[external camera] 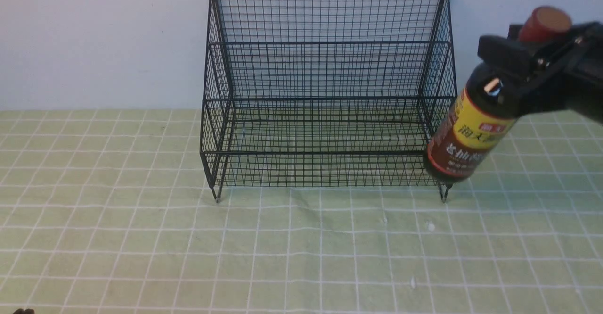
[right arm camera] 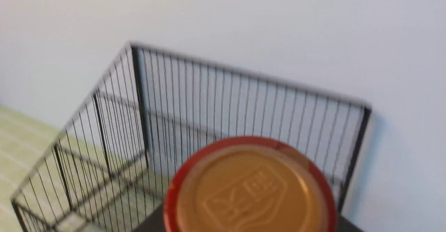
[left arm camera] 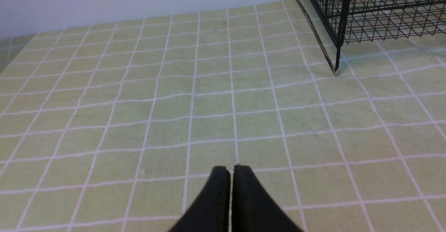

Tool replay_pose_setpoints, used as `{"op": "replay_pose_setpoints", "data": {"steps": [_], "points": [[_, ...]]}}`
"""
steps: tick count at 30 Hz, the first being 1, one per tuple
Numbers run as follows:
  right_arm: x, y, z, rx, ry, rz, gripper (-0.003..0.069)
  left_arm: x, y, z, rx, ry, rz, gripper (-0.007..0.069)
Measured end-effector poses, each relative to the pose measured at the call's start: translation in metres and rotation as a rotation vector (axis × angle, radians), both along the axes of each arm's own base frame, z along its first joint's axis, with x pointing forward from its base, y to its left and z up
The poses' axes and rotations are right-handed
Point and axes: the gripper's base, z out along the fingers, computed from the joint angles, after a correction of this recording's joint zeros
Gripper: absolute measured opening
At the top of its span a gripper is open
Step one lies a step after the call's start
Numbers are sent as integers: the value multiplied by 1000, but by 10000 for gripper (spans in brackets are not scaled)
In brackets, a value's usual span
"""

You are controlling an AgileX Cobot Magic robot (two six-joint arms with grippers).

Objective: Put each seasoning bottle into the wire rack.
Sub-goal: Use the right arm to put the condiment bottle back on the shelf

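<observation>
Cap fills the near edge of the right wrist view, red rim with a tan embossed top, blurred, so the camera sits right over the bottle's top end. Bottle is in the air at the rack's right end, outside the wire, not on either shelf yet. It is tilted, base down toward the rack's front right corner and cap leaning up and out to the right. Base overlaps that corner in the front view; touching or just in front, can't tell. Right end effector is clamped across the neck and shoulder, just under the cap, jaws partly closed on the glass. A high grip like that leaves the body and base free to go over the shelf's front rail, probably the reason for it. The tilt likely comes from the arm reaching in from the side. Rack stands against the wall, open front facing the robot, both shelves bare, so access is from the front or above. Green checked cloth covers the surface. Left end effector hangs low over the cloth well left of the rack, jaws pressed together on nothing, parked out of the way. Next, as I judge it: carry the bottle left and up past the rail, straighten it, then set it down.
</observation>
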Motion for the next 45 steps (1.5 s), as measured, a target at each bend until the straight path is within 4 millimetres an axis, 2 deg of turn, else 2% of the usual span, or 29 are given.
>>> {"op": "replay_pose_setpoints", "data": {"steps": [3, 5, 7, 10, 14, 15, 17, 18, 23, 30, 40, 45], "points": [[5, 4, 24, 1, -61, 26, 265, 0, 0, 0, 0, 0, 0, -6], [9, 5, 31, 3, -75, 34, 265, 0, 0, 0, 0, 0, 0, -6], [23, 10, 46, -11, -110, 50, 265, 0, 0, 0, 0, 0, 0, -6], [41, 15, 54, -34, -129, 55, 265, 0, 0, 0, 0, 0, 0, -6], [80, 24, 54, -50, -117, 52, 265, 0, 0, 0, 0, 0, 0, -6], [82, 25, 54, -49, -117, 52, 265, 0, 0, 0, 0, 0, 0, -6], [101, 29, 54, -34, -112, 51, 265, 0, 0, 0, 0, 0, 0, -6], [111, 32, 50, -28, -100, 51, 265, 0, 0, 0, 0, 0, 0, -6], [139, 39, 43, -15, -84, 51, 265, 0, 0, 0, 0, 0, 0, -6], [170, 46, 28, -19, -65, 52, 265, 0, 0, 0, 0, 0, 0, -6], [192, 51, -7, -14, 28, 45, 265, 0, 0, 0, 0, 0, 0, -6], [194, 52, -20, -30, 75, 51, 265, 0, 0, 0, 0, 0, 0, -6]]}}
